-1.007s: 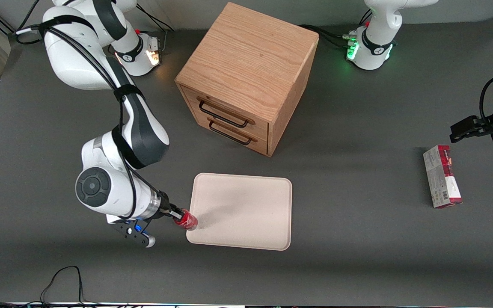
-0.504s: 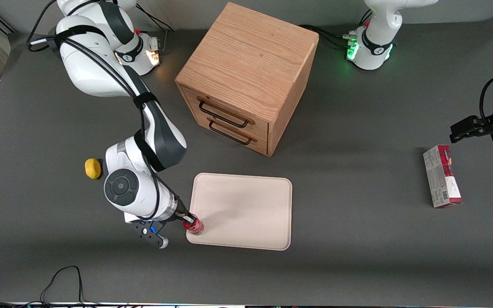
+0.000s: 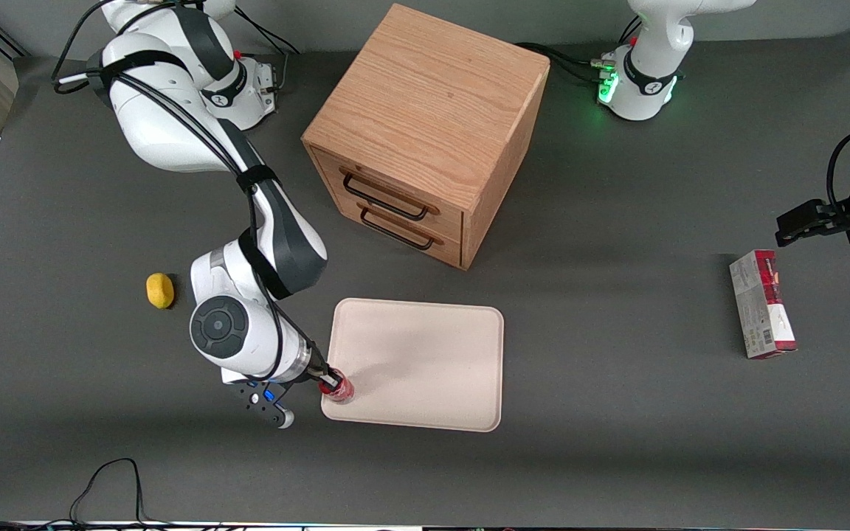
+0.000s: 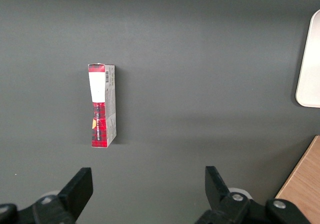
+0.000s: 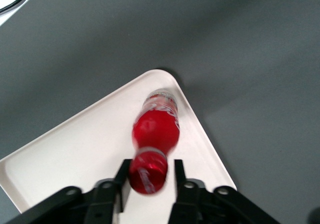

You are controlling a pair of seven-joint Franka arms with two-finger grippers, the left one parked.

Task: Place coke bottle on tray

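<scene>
The coke bottle [image 3: 339, 390] is small and red with a red cap. It is on the cream tray [image 3: 425, 361], at the corner nearest the front camera toward the working arm's end. My right gripper [image 3: 327, 380] is over the bottle's top. In the right wrist view the bottle [image 5: 156, 129] is on the tray [image 5: 75, 154] just inside its rounded corner. The gripper [image 5: 149, 166] is open around the red cap: one finger is against the cap and a small gap shows at the other finger.
A wooden two-drawer cabinet [image 3: 425, 125] stands farther from the front camera than the tray. A yellow lemon [image 3: 160, 290] lies beside the working arm. A red-and-grey carton [image 3: 762, 303] lies toward the parked arm's end, also in the left wrist view [image 4: 101, 106].
The right arm carried the bottle from the tray's edge to just inside its corner, then nearly stopped. The arm's move uncovered the lemon.
</scene>
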